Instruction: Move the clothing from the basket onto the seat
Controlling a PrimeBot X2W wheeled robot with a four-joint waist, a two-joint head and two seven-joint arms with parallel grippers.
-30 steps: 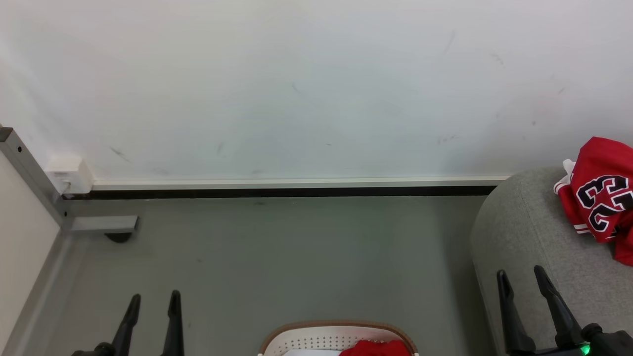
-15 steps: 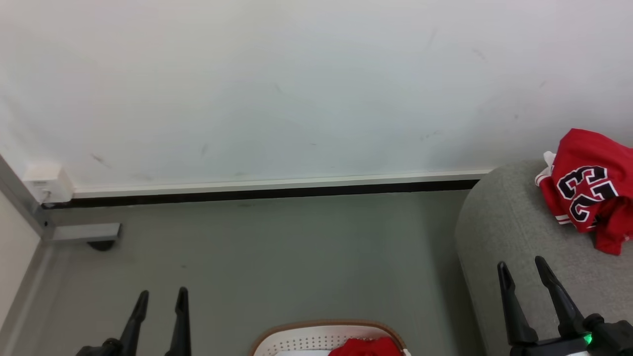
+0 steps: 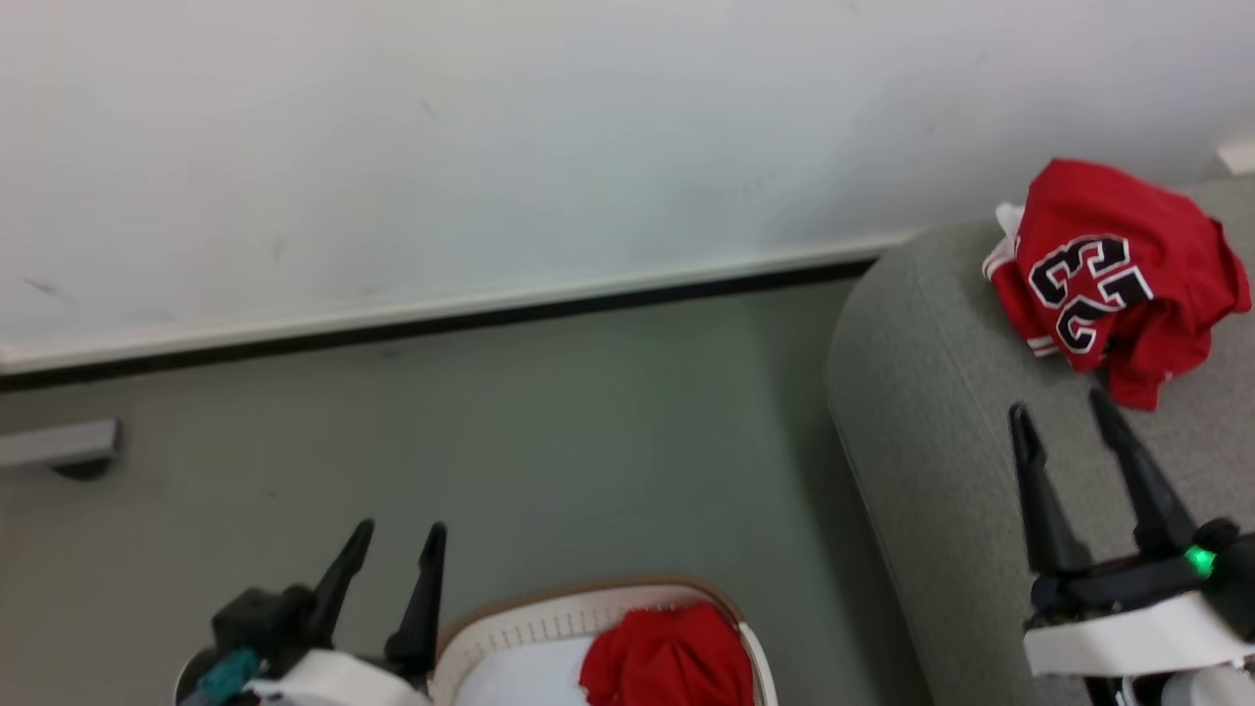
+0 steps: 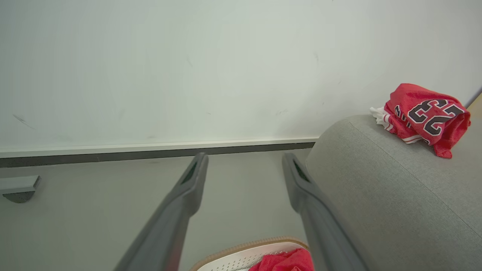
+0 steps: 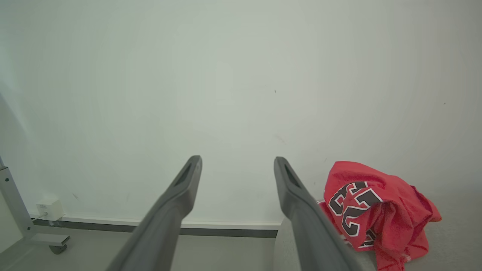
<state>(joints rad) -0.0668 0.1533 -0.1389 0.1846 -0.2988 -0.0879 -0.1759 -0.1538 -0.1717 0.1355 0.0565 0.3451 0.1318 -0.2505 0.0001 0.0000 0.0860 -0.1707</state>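
A crumpled red jersey with a black 23 lies on the grey seat at the right; it appears too in the left wrist view and the right wrist view. More red clothing lies in the white basket with a brown rim at the bottom centre, its edge visible between my left fingers. My left gripper stands open just left of the basket, holding nothing. My right gripper is open over the seat, just below the jersey, holding nothing.
A white wall with a pale skirting and dark strip runs behind the grey floor. A grey metal foot with a caster sits at the far left. A white wall box appears beside a grey frame post.
The head camera has swung right and down, so the seat, jersey and basket show more fully. Both grippers stay open; the left one now sits closer to the basket.
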